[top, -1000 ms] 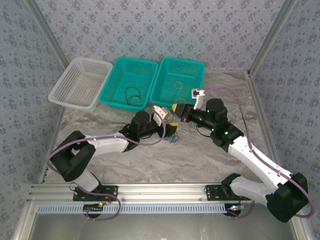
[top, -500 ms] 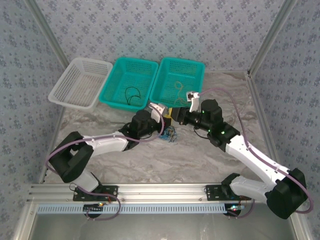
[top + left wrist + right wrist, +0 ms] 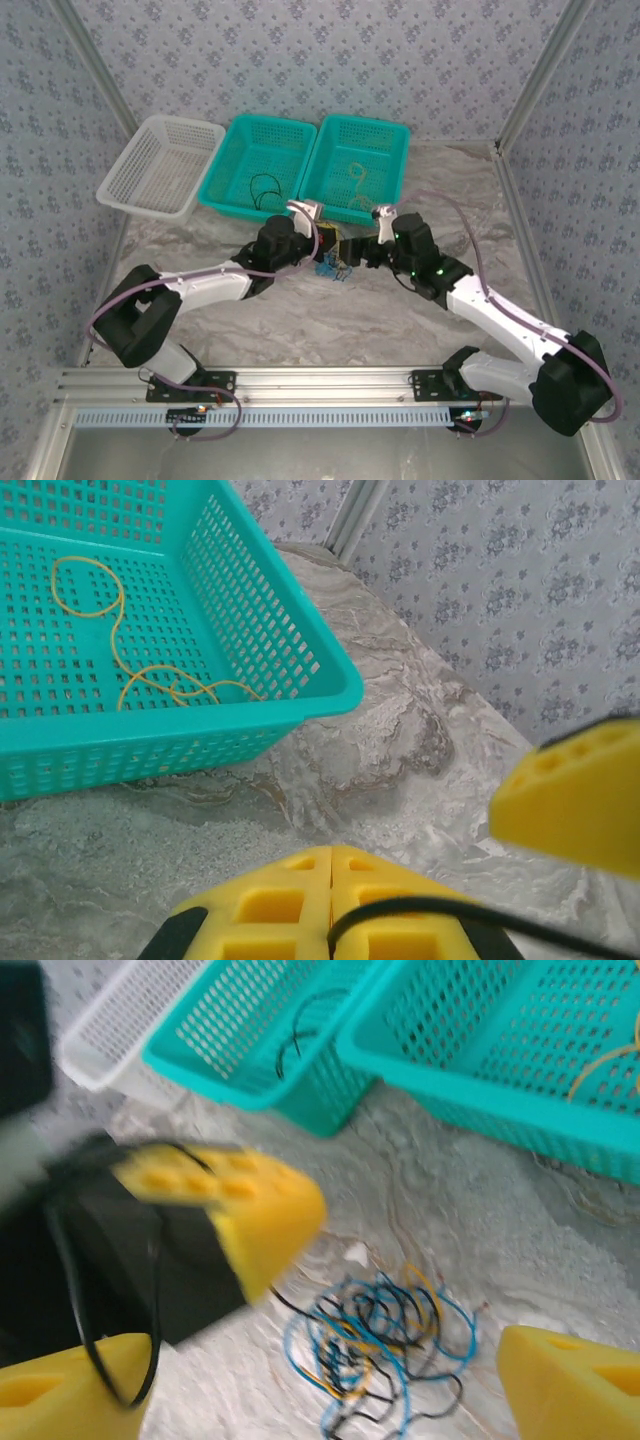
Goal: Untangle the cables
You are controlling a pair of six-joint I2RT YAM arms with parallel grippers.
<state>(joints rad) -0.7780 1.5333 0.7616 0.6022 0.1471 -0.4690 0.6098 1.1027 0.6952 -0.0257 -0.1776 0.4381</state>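
Observation:
The cables (image 3: 385,1350) lie as a small tangle of blue, black and yellow cords on the marble table, in the top view (image 3: 335,268) between both grippers. My left gripper (image 3: 331,852) is shut on a black cable (image 3: 470,908) that comes out between its yellow fingers and runs off to the right. In the top view the left gripper (image 3: 326,245) sits just above and left of the tangle. My right gripper (image 3: 322,1365) stands open over the tangle, its fingers either side, and a black cable (image 3: 95,1355) is draped over its left finger. It faces the left gripper (image 3: 235,1205) closely.
Three baskets stand at the back: a white one (image 3: 160,165), a teal one (image 3: 240,140) holding a black cable (image 3: 265,187), and a teal one (image 3: 380,135) holding a yellow cable (image 3: 150,675). The right teal basket's wall (image 3: 200,745) is close ahead of the left gripper.
The left gripper has shut on a black cable and moved slightly towards the baskets. The right gripper has opened and moved down over the tangle.

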